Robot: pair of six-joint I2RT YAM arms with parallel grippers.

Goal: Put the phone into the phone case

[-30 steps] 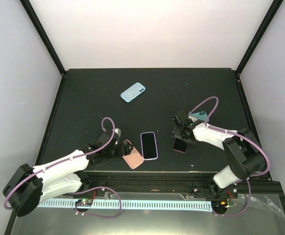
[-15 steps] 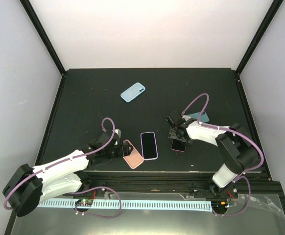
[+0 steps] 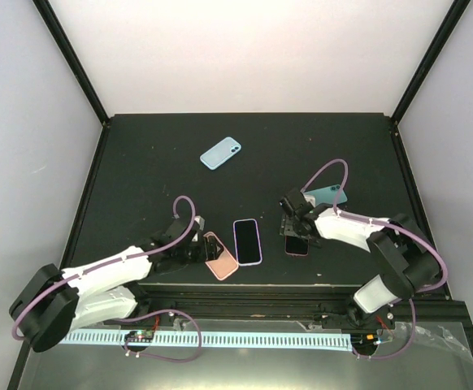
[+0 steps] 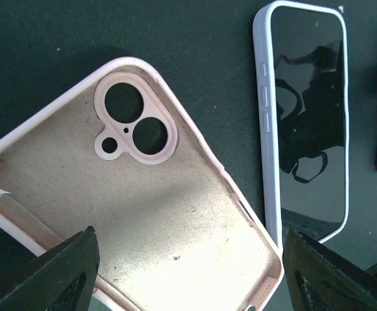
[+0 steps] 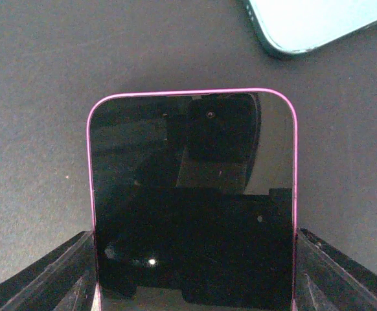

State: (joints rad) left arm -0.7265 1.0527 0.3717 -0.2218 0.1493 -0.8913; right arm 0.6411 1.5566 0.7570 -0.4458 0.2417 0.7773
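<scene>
A pink phone case (image 4: 143, 214) lies inside-up and askew on the black table, camera cut-out at the far end. My left gripper (image 4: 188, 272) hangs low over its near end, open, one finger on either side. In the top view the case (image 3: 219, 257) sits at the front edge under the left gripper (image 3: 206, 248). A pink-edged phone (image 5: 192, 194) lies screen-up to the right. My right gripper (image 5: 192, 278) straddles its near half, a finger against each long edge. From above, that phone (image 3: 297, 244) pokes out below the right gripper (image 3: 296, 231).
A phone in a lavender-white case (image 3: 247, 241) lies between the pink case and the pink-edged phone. A teal phone or case (image 3: 327, 195) lies just behind the right wrist, and a light blue one (image 3: 220, 153) lies far back. The table's front edge (image 3: 261, 284) is close.
My right gripper has swung a little left over the pink-edged phone and its fingers have narrowed onto the phone's edges. The left gripper has stayed over the pink case.
</scene>
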